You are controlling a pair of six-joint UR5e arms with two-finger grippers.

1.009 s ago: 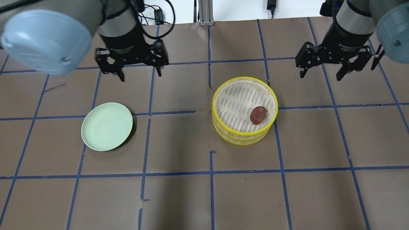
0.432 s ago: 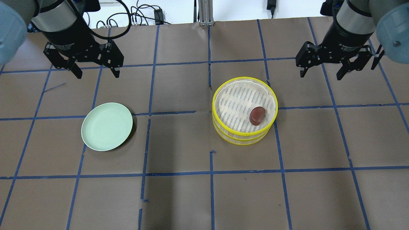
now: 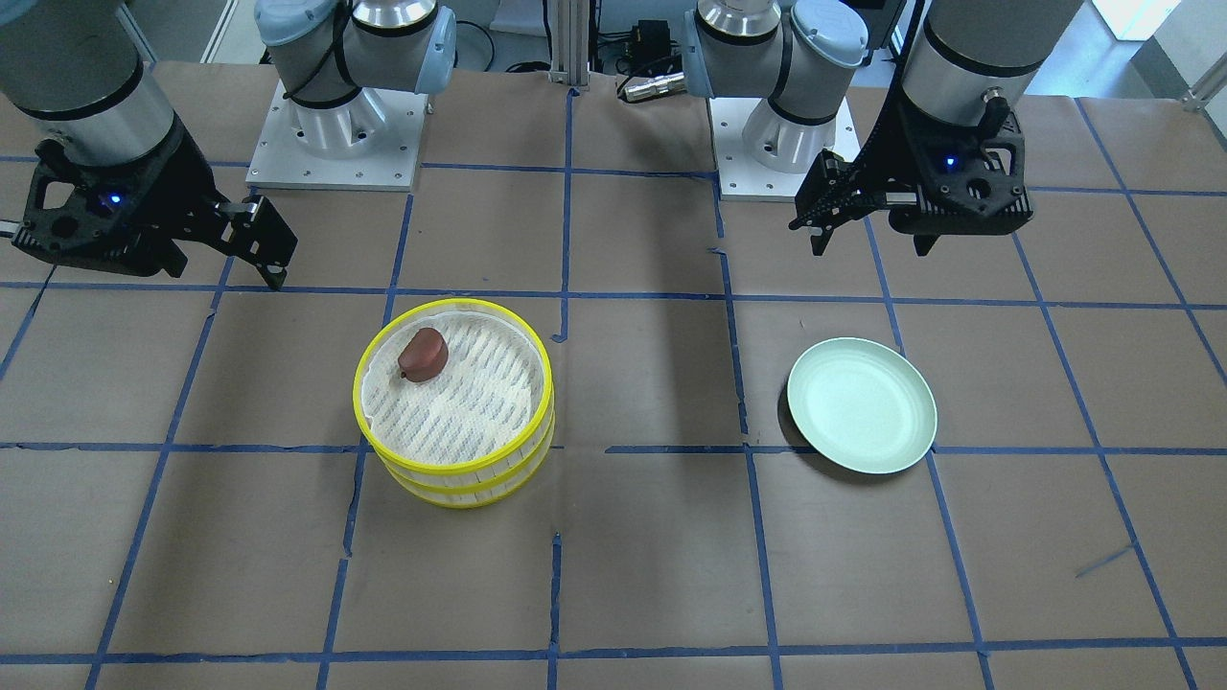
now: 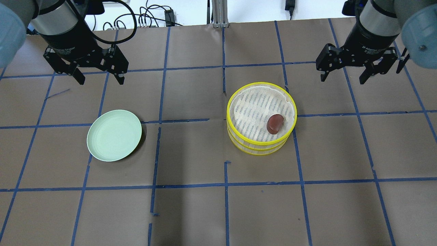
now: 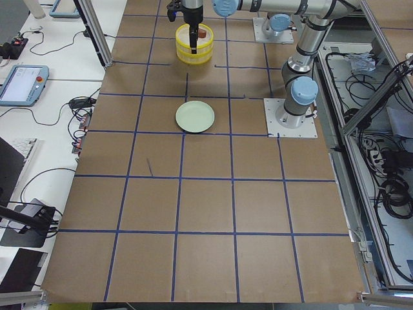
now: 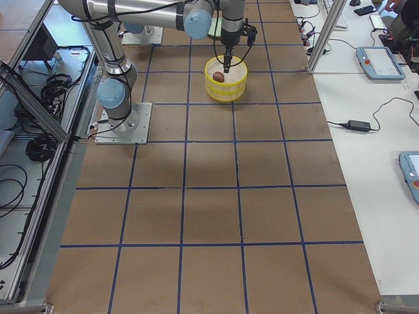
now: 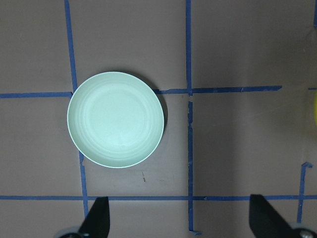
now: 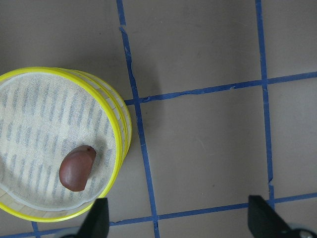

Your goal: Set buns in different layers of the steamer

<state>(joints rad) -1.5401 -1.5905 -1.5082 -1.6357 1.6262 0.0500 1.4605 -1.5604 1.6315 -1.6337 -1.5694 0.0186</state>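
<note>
My left hand [image 4: 101,80], open and empty, is now back at upper left. The reddish-brown oblong bun [image 4: 275,123] lies in the yellow-rimmed round steamer's [image 4: 253,145] top tier, so I judge placing likely done.

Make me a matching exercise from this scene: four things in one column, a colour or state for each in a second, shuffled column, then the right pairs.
Column one:
1. bun
2. plate
3. steamer
4. left gripper

Column two:
A. yellow-rimmed, two tiers stacked
B. open, holding nothing
C. pale green
D. reddish-brown, lying in the top tier

Pairs: 1-D, 2-C, 3-A, 4-B.
</note>
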